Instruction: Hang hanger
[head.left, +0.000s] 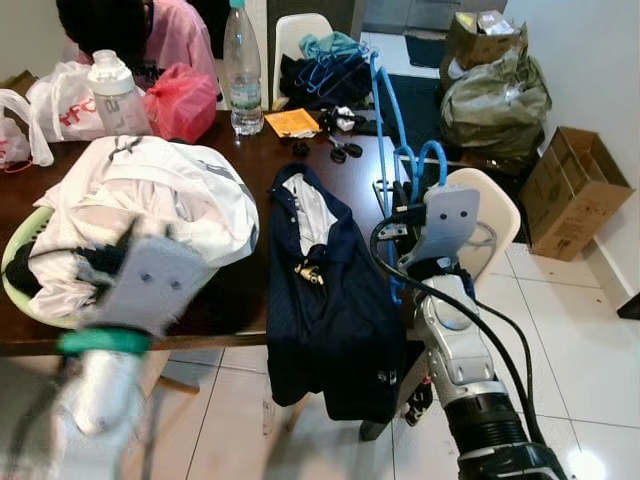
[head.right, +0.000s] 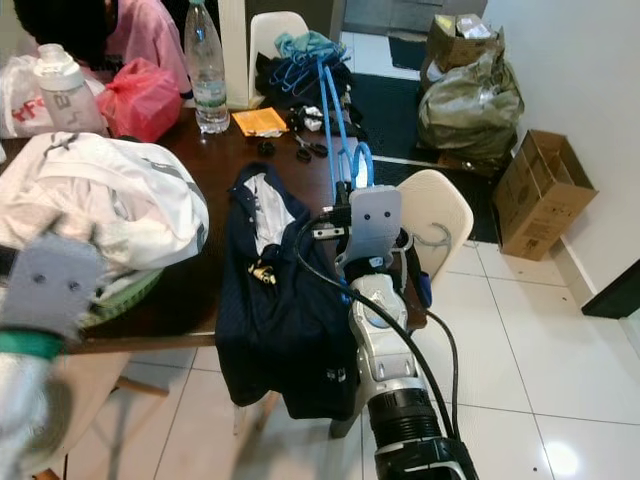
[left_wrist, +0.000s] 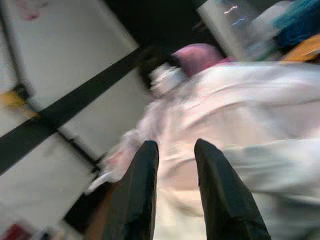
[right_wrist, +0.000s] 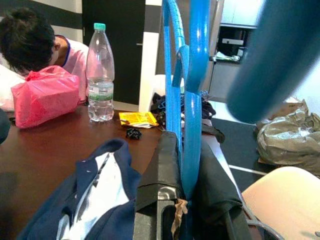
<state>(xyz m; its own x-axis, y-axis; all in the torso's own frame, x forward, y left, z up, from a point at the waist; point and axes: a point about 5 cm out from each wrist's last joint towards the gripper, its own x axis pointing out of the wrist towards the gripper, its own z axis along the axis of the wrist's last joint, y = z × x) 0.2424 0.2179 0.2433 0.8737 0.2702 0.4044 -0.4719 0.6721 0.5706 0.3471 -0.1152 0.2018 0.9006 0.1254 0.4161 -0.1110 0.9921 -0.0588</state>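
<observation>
- Two grippers are up at the near edge of the table. The right gripper has its fingers closed on a blue hanger, which stands above the table's right edge, beside the cream chair.
- The hold is on one thin bar, so the hanger could swivel or slip between the fingers if the arm swings fast.
- Its long frame rises close to the navy jacket draped over the near edge; a hook snagging that cloth would drag the jacket to the floor.
- The left gripper, fingers a little apart and holding nothing, hovers blurred over the white garment at the near left corner; it could catch the fabric.
- A person sits at the far edge, within reach of a careless swing.
</observation>
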